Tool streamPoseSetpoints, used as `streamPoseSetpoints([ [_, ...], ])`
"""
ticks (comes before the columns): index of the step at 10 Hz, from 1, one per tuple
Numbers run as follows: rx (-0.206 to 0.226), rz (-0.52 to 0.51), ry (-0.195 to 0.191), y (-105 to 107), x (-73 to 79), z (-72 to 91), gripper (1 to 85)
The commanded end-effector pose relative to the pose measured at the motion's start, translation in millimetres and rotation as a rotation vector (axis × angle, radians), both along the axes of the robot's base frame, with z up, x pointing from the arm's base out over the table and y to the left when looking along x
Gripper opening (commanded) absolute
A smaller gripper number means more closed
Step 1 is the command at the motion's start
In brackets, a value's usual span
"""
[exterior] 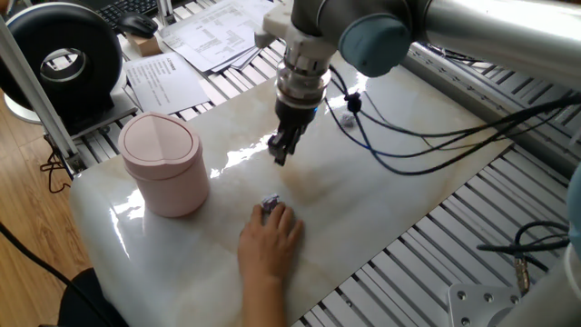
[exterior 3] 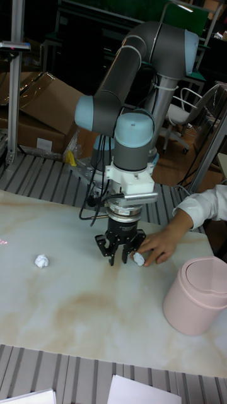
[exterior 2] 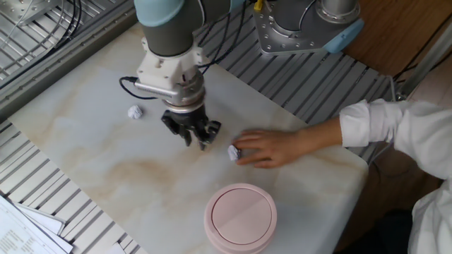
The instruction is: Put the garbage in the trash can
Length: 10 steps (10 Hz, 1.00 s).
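The trash can (exterior: 163,163) (exterior 2: 240,217) (exterior 3: 195,297), pale pink with its round lid closed, stands near the marble table's corner. One piece of garbage (exterior 2: 135,111) (exterior 3: 41,261), a small crumpled white wad, lies alone on the slab. A second wad (exterior 2: 233,152) (exterior: 270,203) (exterior 3: 137,257) sits at the fingertips of a person's hand (exterior 2: 272,147). My gripper (exterior 2: 196,141) (exterior: 281,153) (exterior 3: 120,249) hovers just above the table between the two wads, close beside the hand's wad. It is open, fingers pointing down, holding nothing.
The person's arm in a white sleeve (exterior 2: 395,130) reaches in over the table edge. A black round device (exterior: 68,59), printed paper sheets (exterior: 218,32) and a keyboard (exterior: 136,11) lie beyond the slab. Cables (exterior: 399,145) trail from the arm.
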<state>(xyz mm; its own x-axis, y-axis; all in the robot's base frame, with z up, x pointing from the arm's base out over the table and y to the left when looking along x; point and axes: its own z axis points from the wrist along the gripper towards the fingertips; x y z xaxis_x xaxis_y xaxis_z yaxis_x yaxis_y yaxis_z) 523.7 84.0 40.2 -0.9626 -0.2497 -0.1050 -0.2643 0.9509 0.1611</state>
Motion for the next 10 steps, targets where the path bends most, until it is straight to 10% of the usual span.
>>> streamPoseSetpoints([
  [1, 0.029, -0.100, 0.007, 44.8, -18.2, 4.5, 37.7],
  [4, -0.008, -0.148, 0.059, 55.2, -43.0, -11.1, 37.7],
  [7, 0.053, -0.159, 0.080, 66.3, -60.3, -10.7, 39.3],
  [10, 0.036, -0.091, 0.047, 53.9, -43.9, -15.0, 39.7],
])
